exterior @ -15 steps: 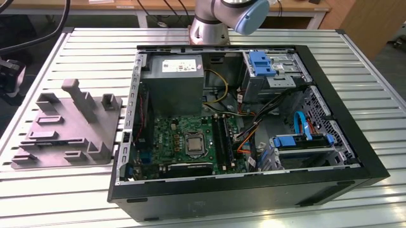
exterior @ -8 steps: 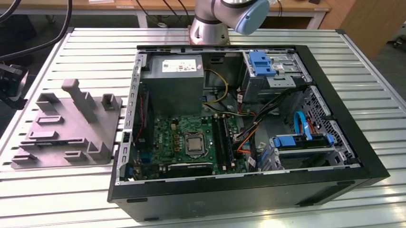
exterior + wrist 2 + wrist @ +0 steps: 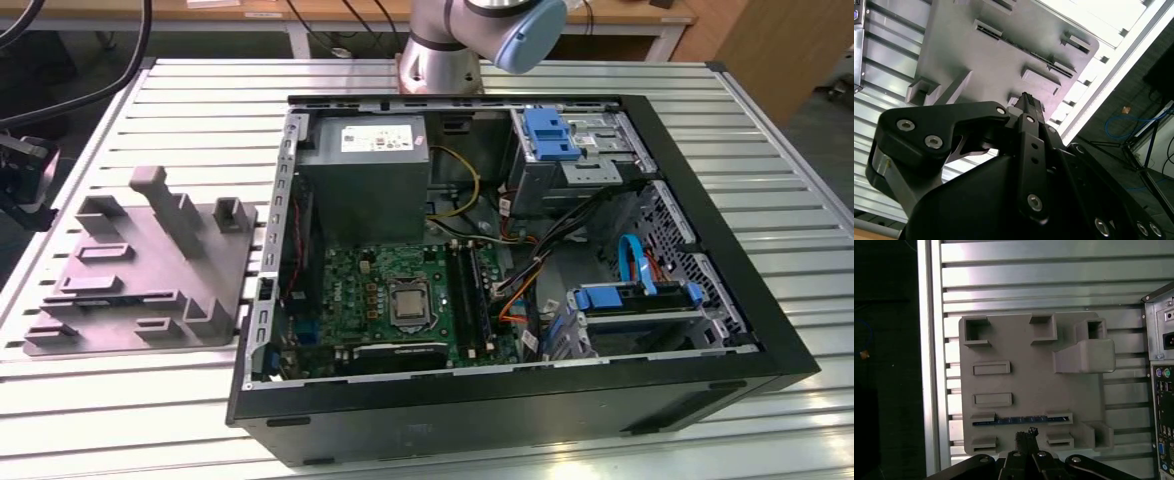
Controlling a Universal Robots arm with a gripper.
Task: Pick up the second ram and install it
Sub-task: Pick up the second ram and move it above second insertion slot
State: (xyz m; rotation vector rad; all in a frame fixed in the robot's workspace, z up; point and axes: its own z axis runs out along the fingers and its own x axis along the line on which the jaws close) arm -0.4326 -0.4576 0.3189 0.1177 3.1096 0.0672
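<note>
Dark and thin, the ram (image 3: 1021, 420) stands on its long edge in a narrow slot of the grey plate (image 3: 1029, 370), with small blue parts showing along its upper edge. Short blocks of the plate hold it at both ends. Nothing is touching it.

The tool (image 3: 1026, 432) hangs above the plate, on the side where the ram sits, and is apart from both. In both wrist views its fingers (image 3: 1026, 102) are pressed together with nothing between them, so it is clenched and empty.

The plate lies flat on the slatted metal surface (image 3: 747, 100), with upright blocks and one taller post. In the exterior view it is at the left, just beside the open computer case (image 3: 534, 400). Inside the case are the green board (image 3: 360, 290) with its CPU socket (image 3: 404, 302), a grey power supply (image 3: 360, 170) and blue-tabbed brackets (image 3: 550, 135). The arm (image 3: 467, 30) rises behind the case.
</note>
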